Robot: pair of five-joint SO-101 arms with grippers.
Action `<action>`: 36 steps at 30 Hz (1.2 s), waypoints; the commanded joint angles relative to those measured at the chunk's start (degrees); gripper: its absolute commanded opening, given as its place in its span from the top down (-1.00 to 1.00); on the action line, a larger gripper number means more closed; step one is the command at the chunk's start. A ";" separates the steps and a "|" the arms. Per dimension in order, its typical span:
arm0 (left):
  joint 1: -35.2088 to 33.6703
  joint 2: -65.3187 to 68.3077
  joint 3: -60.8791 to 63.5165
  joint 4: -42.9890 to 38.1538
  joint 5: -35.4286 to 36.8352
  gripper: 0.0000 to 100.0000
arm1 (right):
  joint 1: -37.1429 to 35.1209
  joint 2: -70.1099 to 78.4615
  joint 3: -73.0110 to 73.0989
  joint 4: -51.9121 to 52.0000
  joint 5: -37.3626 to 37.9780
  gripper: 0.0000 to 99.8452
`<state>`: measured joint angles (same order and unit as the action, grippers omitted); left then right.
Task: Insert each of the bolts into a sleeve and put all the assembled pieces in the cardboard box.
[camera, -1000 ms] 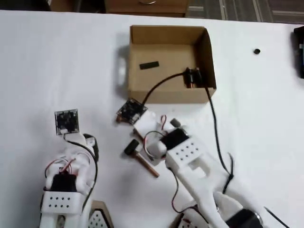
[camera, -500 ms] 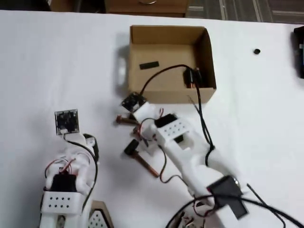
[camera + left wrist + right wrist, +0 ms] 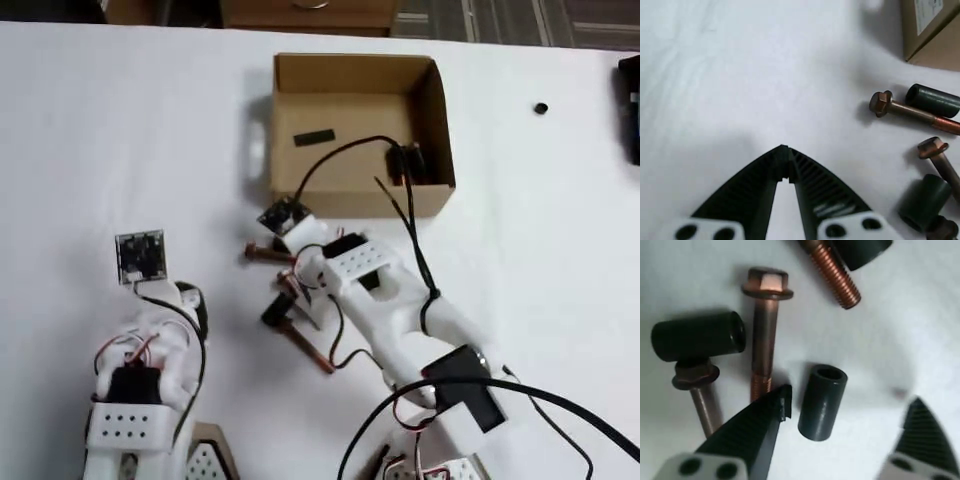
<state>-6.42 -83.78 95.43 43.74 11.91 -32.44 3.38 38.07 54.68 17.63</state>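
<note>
Our left claw point(image 3: 785, 172) is pinched shut on nothing over the white tabletop point(image 3: 715, 75). Our right claw point(image 3: 850, 404) gapes wide astride a black cylindrical sleeve point(image 3: 822, 402) lying on its side. The sleeve is parallel to the copper hex-head bolt point(image 3: 765, 330) just beside it, whose head points away. Farther off, the brown cardboard box point(image 3: 350, 75) holds dark pieces point(image 3: 405, 163) in one corner.

left arm point(image 3: 135, 385): folded back close to its base, wrist pointing forward. left gripper point(image 3: 785, 152): fingers closed, the two tips meeting at a point. right arm point(image 3: 400, 310): extended diagonally forward and toward the left arm's side, wrist point(image 3: 355, 265) pitched downward. right gripper point(image 3: 850, 399): fingers spread wide apart, holding nothing, tips pointing down.
</note>
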 commanded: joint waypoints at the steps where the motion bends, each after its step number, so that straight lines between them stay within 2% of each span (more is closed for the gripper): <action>1: 0.00 -0.44 1.45 -0.26 0.44 0.95 | -0.13 1.10 -0.79 -0.40 0.26 0.67; 5: 0.00 -0.44 1.45 -0.26 0.44 0.95 | -0.13 1.10 -0.79 -0.40 0.18 0.98; 17: 0.09 -0.44 1.45 -0.35 0.53 0.95 | -0.04 -1.01 -0.79 -0.22 -0.26 0.96; 29: 1.14 -0.44 0.84 0.70 0.53 0.96 | 0.22 -21.32 -0.79 8.84 0.09 0.96; 36: 3.16 -0.26 -1.01 1.14 0.62 0.96 | 6.29 -33.71 -0.79 14.64 0.18 0.96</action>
<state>-3.96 -83.78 95.34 44.26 11.91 -28.84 -23.60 38.24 67.78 17.54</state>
